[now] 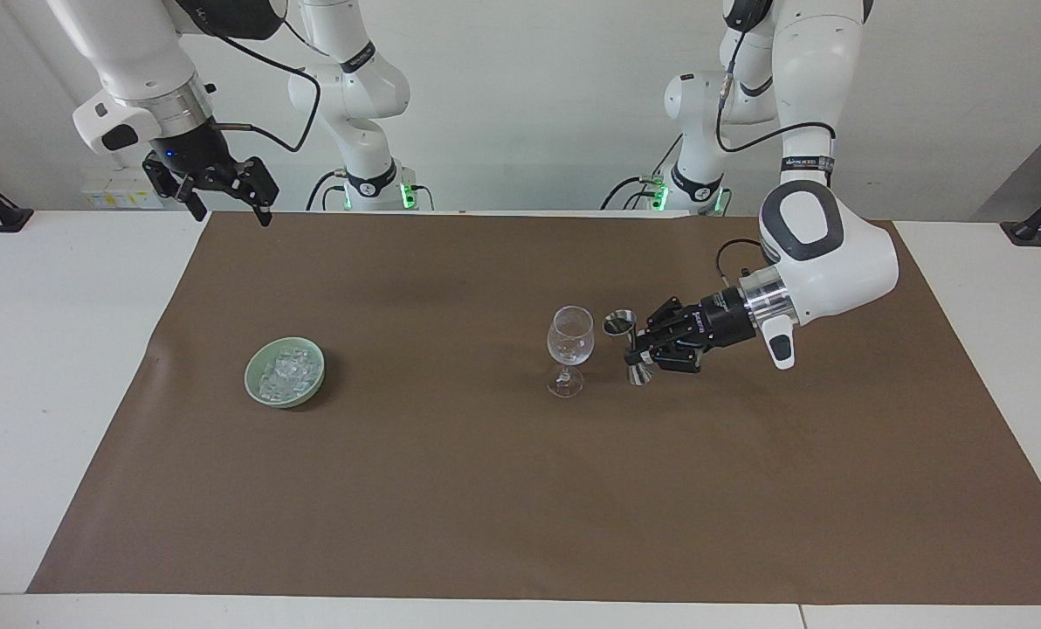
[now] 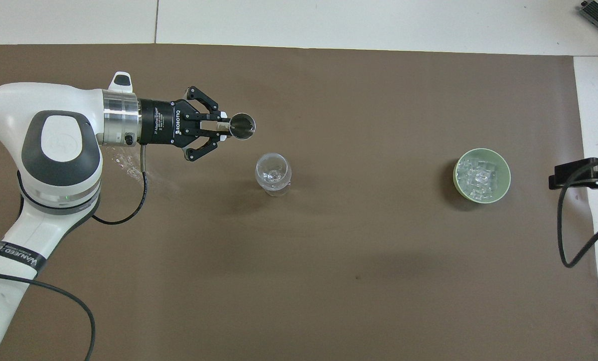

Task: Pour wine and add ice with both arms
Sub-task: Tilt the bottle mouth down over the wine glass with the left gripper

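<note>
A clear stemmed wine glass stands upright mid-mat; it also shows in the overhead view. My left gripper is shut on a metal double-ended measuring cup, held slightly tilted well above the mat beside the glass, toward the left arm's end. From overhead the left gripper holds the cup with its mouth facing up. The ice lies heaped in a pale green bowl toward the right arm's end. My right gripper is open and empty, raised over the mat's side edge.
A brown mat covers most of the white table. From overhead the bowl with the ice sits beside the right gripper's tip. A glittering wet-looking patch lies on the mat under the left wrist.
</note>
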Motion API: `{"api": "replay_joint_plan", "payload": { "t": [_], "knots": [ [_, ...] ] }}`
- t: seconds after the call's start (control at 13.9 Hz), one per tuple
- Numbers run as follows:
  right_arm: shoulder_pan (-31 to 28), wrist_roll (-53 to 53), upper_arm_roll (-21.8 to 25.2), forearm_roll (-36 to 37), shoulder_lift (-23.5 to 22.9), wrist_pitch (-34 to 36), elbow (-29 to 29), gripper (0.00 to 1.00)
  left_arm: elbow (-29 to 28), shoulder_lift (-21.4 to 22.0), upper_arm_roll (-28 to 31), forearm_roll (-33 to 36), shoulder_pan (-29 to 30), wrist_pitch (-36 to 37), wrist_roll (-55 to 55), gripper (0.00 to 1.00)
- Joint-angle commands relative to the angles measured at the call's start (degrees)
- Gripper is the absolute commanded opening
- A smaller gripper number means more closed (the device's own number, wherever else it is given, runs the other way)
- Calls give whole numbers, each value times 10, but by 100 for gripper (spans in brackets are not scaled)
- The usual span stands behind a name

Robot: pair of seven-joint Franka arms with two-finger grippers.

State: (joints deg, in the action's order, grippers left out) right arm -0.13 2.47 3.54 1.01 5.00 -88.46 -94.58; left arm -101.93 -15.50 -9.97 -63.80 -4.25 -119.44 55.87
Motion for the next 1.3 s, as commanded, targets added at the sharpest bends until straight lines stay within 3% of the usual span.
{"api": "replay_joint_plan", "payload": {
  "t": [0.0, 1.23],
  "knots": [
    [-8, -10, 0, -7, 11, 5, -7, 100, -16, 21, 7, 27, -14, -21, 3, 0],
    [-10, -12, 1, -7, 11, 4, -7, 100, -17, 49, 7, 170, -78, -130, -80, 0]
  ]
}}
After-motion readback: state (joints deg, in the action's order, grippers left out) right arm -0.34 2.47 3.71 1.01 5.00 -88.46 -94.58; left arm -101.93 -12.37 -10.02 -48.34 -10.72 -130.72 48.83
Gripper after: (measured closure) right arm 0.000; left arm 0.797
